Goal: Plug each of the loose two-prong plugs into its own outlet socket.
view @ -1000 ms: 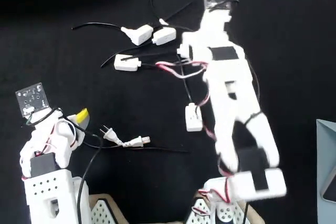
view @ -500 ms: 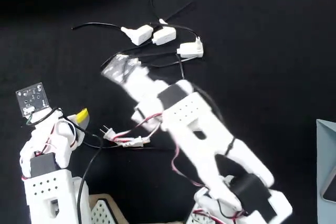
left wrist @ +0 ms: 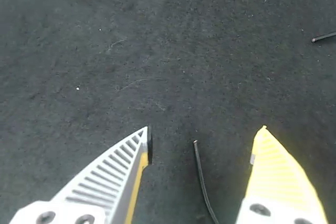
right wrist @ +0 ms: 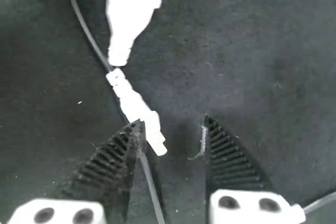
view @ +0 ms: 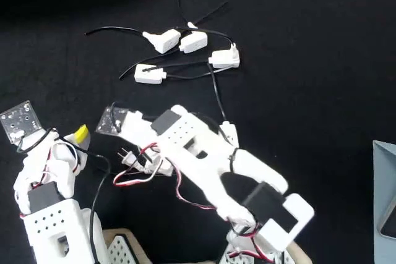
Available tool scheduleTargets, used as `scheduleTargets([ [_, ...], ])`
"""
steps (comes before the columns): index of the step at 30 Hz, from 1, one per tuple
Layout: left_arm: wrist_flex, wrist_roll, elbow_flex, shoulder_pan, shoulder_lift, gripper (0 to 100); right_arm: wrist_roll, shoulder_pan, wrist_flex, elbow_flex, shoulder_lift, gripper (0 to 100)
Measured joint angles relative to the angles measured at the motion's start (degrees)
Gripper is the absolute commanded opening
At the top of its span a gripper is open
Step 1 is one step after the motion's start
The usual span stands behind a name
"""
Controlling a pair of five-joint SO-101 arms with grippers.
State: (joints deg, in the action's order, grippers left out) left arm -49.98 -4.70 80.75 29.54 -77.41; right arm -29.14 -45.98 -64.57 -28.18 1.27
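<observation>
The right gripper (right wrist: 170, 127), jaws apart, hovered beside a white two-prong plug (right wrist: 128, 11); the left gripper (left wrist: 205, 135), likewise apart, sat near-left.

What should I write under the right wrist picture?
Open jaws hover near a white two-prong plug lying on the black table.

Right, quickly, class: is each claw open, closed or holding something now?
Left claw: open, holding nothing.
Right claw: open, empty, near the white two-prong plug.
</observation>
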Motion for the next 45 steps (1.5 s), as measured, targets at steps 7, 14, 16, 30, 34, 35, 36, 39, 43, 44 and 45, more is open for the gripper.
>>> scheduleTargets([
  [7,0.0,0.0,0.0,0.0,0.0,31,-0.3,-3.6,0.0,0.4,0.2,16.2],
  [14,0.0,0.0,0.0,0.0,0.0,31,-0.3,-4.0,0.0,0.5,3.0,16.2],
  [16,0.0,0.0,0.0,0.0,0.0,31,-0.3,-4.0,0.0,0.5,4.9,14.2],
  [30,0.0,0.0,0.0,0.0,0.0,31,-0.2,-4.0,0.0,3.4,7.2,15.5],
  [34,0.0,0.0,0.0,0.0,0.0,31,1.8,-4.0,0.1,4.2,7.2,15.0],
  [35,0.0,0.0,0.0,0.0,0.0,31,1.8,-4.0,0.1,4.2,7.2,14.7],
  [36,0.0,0.0,0.0,0.0,0.0,31,1.9,-4.0,0.1,4.2,7.5,14.8],
  [39,0.0,0.0,0.0,0.0,0.0,31,1.9,-4.0,0.1,4.2,7.7,14.5],
  [43,0.0,0.0,0.0,0.0,0.0,31,1.9,-4.0,0.1,4.2,7.7,14.5],
  [44,0.0,0.0,0.0,0.0,0.0,31,1.9,-4.0,0.1,4.2,7.7,14.5],
  [45,0.0,0.0,0.0,0.0,0.0,31,1.9,-4.0,0.1,4.2,7.7,14.5],
])
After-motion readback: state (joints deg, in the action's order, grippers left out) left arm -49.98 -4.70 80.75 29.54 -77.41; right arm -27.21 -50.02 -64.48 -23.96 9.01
